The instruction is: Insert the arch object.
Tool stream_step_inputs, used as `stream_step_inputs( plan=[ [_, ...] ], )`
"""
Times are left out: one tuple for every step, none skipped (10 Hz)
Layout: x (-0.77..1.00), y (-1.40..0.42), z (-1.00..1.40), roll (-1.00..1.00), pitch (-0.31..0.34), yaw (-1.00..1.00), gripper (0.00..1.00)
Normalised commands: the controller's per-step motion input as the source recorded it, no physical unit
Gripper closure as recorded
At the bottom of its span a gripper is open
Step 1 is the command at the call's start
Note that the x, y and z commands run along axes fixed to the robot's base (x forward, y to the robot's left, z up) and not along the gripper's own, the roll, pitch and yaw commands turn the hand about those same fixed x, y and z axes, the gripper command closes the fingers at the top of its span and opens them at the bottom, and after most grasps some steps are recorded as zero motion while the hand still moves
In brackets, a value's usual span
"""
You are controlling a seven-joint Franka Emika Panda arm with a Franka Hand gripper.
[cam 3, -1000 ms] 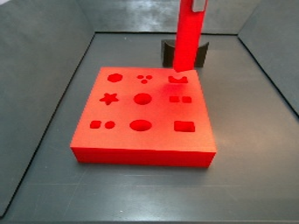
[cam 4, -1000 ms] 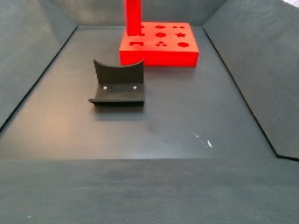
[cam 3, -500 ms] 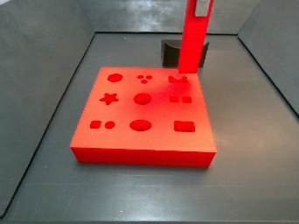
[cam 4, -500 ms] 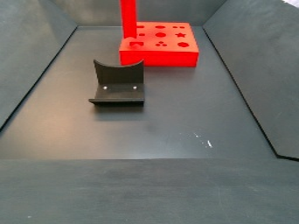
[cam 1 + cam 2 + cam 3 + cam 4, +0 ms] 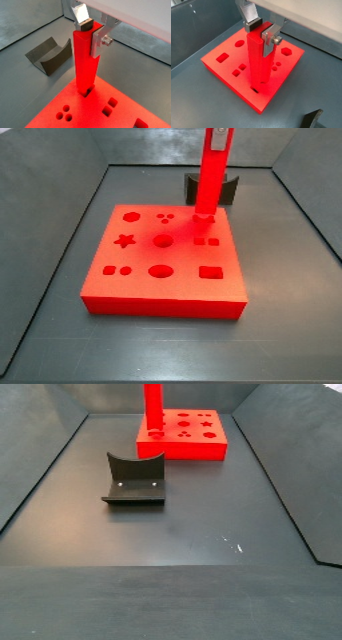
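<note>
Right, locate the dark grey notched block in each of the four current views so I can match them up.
Wrist view: dark grey block on the floor beside the arch object, which the gripper holds upright over the red board.
Wrist view: only a dark corner at the picture's edge.
Side view: behind the bar, mostly hidden.
Side view: alone on the floor.
Shared landmark: the red board.

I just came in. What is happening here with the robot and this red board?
The robot's gripper is shut on the top of the arch object, a long red bar held upright over the red board with shaped holes. In both wrist views the bar's lower end is just above a hole near one edge of the board, not yet inserted. The dark fixture stands apart on the floor, untouched.
</note>
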Motion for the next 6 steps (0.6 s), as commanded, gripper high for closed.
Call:
stream_step_inputs(
  plan=[
    [0.2, 0.0, -0.26, 0.0, 0.056, 0.1, 1.0],
    [0.22, 0.0, -0.27, -0.01, 0.076, 0.17, 1.0],
    [0.05, 0.0, -0.29, -0.03, 0.069, 0.09, 1.0],
    [-0.06, 0.0, -0.22, -0.1, 0.051, 0.0, 1.0],
    [-0.11, 0.0, -0.21, -0.12, 0.059, 0.0, 1.0],
    [-0.06, 0.0, -0.22, -0.13, 0.057, 0.0, 1.0]
  ],
)
